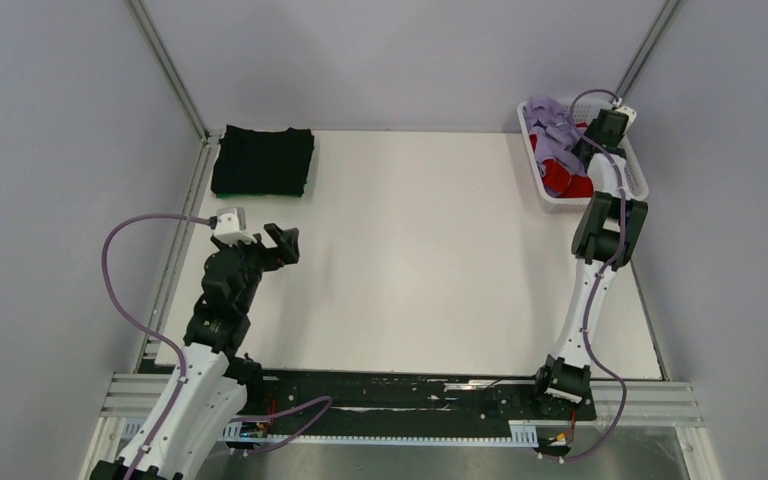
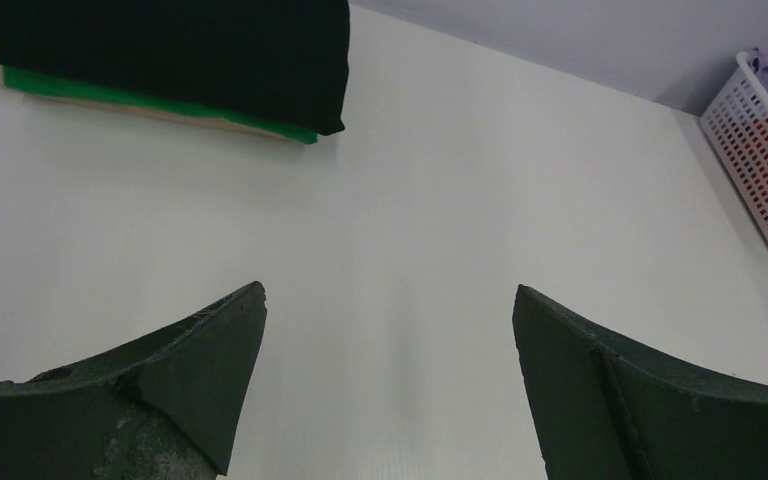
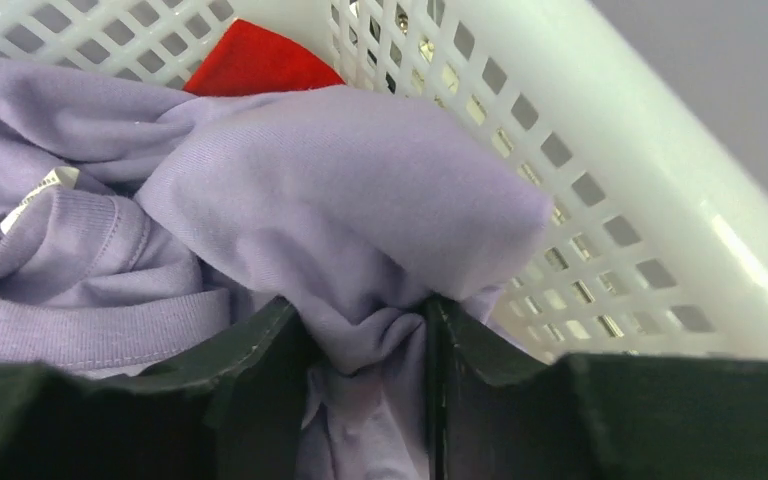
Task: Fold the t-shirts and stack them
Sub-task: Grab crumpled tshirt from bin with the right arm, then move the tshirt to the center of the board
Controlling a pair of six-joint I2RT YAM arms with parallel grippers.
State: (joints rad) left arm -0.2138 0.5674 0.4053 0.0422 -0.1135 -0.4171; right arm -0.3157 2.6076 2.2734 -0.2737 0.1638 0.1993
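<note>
**Q:** Right gripper (image 3: 362, 318) status?
**A:** Clamped on a bunched fold of the lavender t-shirt (image 3: 340, 170), inside the white basket (image 3: 610, 180). Pinches cloth between both fingers.

**Q:** Red t-shirt (image 3: 260, 62) location?
**A:** Inside the basket too, partly covered by the lavender t-shirt.

**Q:** Left gripper (image 2: 390, 292) status?
**A:** Spread wide, gripping nothing. Hovers above the table (image 1: 410, 250), well apart from the basket, toward the opposite side.

**Q:** Black t-shirt (image 1: 263, 160) location?
**A:** Folded flat, across the table from the basket, at the opposite far corner. Rests on a green layer (image 2: 160, 103).
</note>
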